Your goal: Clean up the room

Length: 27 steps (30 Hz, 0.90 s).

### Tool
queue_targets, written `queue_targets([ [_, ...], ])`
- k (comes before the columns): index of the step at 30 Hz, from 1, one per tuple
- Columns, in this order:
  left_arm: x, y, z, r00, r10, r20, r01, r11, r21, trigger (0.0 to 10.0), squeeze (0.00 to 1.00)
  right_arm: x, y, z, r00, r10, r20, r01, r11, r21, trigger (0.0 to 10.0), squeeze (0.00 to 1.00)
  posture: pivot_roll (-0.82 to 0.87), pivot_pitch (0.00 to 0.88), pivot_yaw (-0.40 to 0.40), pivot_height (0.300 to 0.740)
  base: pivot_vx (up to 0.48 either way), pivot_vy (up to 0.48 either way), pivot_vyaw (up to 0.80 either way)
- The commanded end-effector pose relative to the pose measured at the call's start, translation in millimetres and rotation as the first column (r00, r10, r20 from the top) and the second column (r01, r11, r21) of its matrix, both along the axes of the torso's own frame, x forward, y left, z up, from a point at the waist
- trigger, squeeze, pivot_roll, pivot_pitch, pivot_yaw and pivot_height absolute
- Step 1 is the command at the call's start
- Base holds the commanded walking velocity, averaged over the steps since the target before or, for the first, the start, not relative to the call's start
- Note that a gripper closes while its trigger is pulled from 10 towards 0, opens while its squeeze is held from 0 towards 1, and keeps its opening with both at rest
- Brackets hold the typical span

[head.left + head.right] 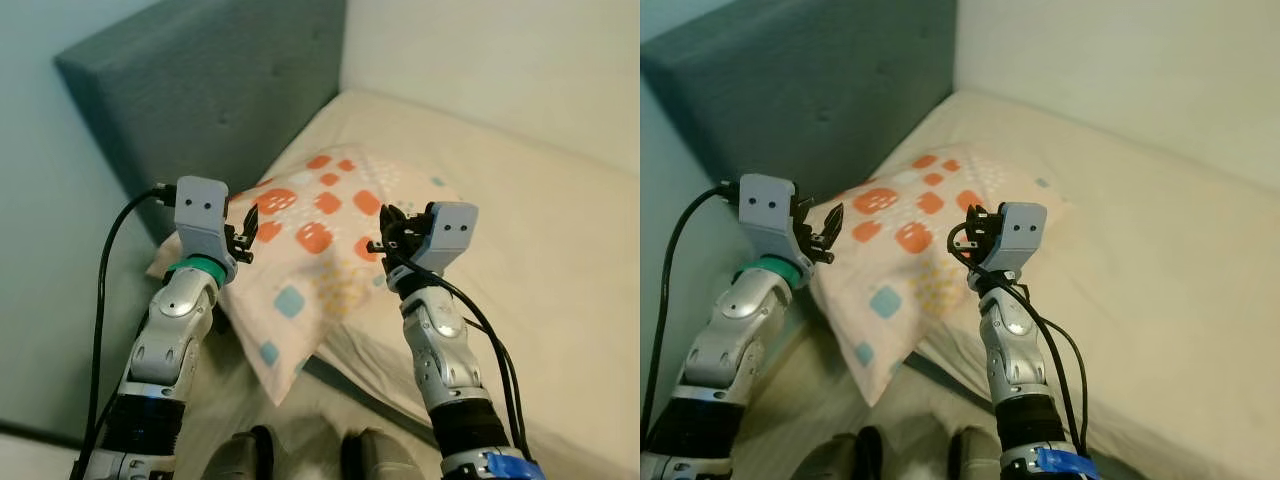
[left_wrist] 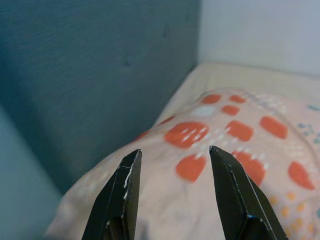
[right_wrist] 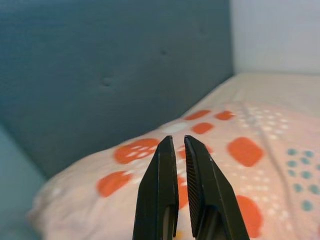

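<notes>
A cream pillow [image 1: 320, 230] with orange and pale blue patches lies at the head of the bed, one corner hanging over the near edge. My left gripper [image 1: 245, 235] hovers at the pillow's left edge near the headboard. In the left wrist view its fingers [image 2: 125, 185] stand open, with the pillow [image 2: 225, 145] beyond them and nothing between them. My right gripper [image 1: 385, 235] is held above the pillow's right side. In the right wrist view its fingers [image 3: 160, 195] are shut with nothing held, pointing over the pillow [image 3: 240, 150].
A teal padded headboard [image 1: 220, 90] rises behind the pillow, next to a pale wall [image 1: 500, 50]. The beige mattress sheet [image 1: 540, 250] stretches to the right. A light blue wall [image 1: 40, 250] closes in on the left. My feet [image 1: 300, 455] stand at the bed's near edge.
</notes>
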State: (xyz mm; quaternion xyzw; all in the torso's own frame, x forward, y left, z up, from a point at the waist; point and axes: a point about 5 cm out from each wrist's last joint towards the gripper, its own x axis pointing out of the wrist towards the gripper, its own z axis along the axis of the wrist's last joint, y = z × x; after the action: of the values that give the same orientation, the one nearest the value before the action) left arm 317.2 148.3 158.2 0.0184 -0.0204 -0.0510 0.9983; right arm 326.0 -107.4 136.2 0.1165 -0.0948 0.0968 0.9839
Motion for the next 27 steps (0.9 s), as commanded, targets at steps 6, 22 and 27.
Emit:
queue_targets([
  [6,-0.1,-1.2,-1.0,1.000,-0.003,-0.001,0.003,1.000,0.007,10.0,0.00,-1.4,-1.7,-6.0,1.000,-0.004,-0.019,0.003,1.000,-0.005,10.0,0.00,0.01,0.026,0.012,0.697,-0.310,0.000,0.00],
  [22,0.2,-1.5,-1.1,1.000,-0.004,-0.001,0.004,1.000,0.006,10.0,0.00,-1.3,-1.9,-6.9,1.000,-0.004,-0.020,0.004,1.000,-0.004,10.0,0.00,0.01,0.030,0.013,0.697,-0.308,0.000,0.00],
  [27,0.3,-1.6,-1.2,1.000,-0.003,-0.002,0.003,1.000,0.005,10.0,0.00,-1.1,-2.1,-6.8,1.000,-0.004,-0.020,0.004,1.000,-0.004,10.0,0.00,0.01,0.030,0.013,0.697,-0.308,0.000,0.00],
])
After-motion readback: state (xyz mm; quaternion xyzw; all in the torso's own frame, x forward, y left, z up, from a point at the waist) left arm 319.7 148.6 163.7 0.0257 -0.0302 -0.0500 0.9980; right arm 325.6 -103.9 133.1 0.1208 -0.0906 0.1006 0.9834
